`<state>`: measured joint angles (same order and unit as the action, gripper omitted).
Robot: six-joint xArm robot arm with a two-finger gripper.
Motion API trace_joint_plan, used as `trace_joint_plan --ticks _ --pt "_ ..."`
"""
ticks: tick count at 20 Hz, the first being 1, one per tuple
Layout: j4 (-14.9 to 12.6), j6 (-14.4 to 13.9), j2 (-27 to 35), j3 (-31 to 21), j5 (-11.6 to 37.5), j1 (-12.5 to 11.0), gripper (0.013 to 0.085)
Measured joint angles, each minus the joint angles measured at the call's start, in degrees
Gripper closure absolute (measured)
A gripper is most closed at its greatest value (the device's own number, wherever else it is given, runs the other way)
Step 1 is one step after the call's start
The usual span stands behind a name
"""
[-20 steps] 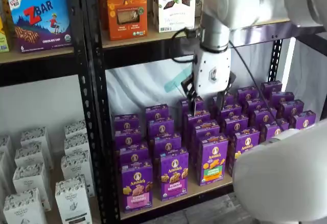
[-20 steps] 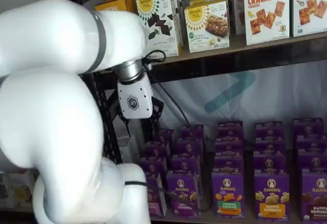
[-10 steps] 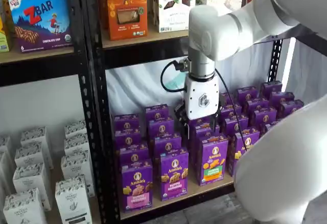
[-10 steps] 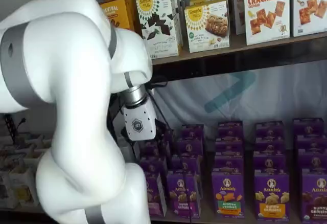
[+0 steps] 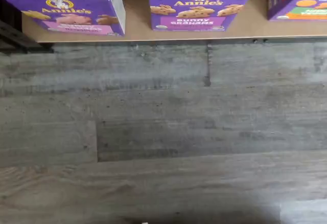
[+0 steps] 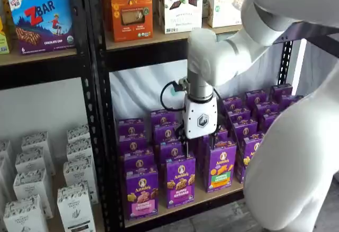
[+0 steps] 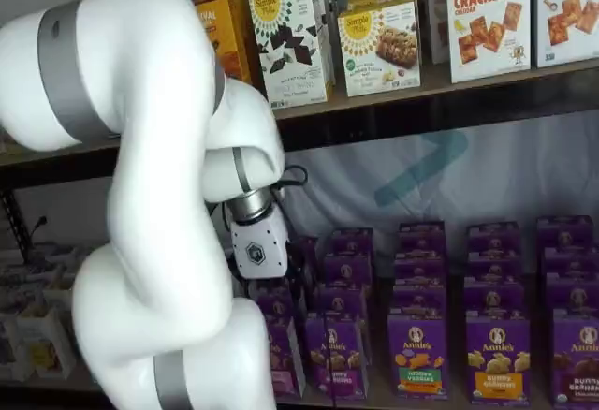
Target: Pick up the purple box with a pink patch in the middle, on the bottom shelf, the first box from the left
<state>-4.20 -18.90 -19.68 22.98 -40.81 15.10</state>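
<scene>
The purple box (image 6: 141,192) with the pink label band stands upright at the front left of the bottom shelf (image 6: 183,206). It also shows in the wrist view (image 5: 71,9), at the edge of the tan board (image 5: 135,27). In a shelf view only its edge (image 7: 284,358) shows beside my arm. My gripper (image 6: 199,146) hangs in front of the purple rows, up and to the right of that box, over the purple-band carton (image 6: 179,180) and the orange-and-green carton (image 6: 220,166). A gap shows between its black fingers (image 6: 186,148), and they hold nothing.
Several rows of purple cartons (image 7: 496,288) fill the shelf behind. A black perforated upright (image 6: 100,136) stands just left of the box, with white cartons (image 6: 32,189) beyond it. Snack boxes (image 6: 131,7) fill the shelf above. Grey plank floor (image 5: 163,132) lies before the shelf.
My gripper has moved down and to the left, from under the upper shelf beam to just above the front cartons. The boxes have not moved.
</scene>
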Motion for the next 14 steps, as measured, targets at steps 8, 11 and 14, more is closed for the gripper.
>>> trace_joint_plan --ticks 8,11,14 --pt "-1.0 -2.4 9.9 2.1 7.7 1.3 0.0130" --pt "0.0 -2.2 13.1 2.8 10.9 1.9 0.0130" --pt "1.3 -1.6 16.2 3.9 13.7 2.4 0.0130"
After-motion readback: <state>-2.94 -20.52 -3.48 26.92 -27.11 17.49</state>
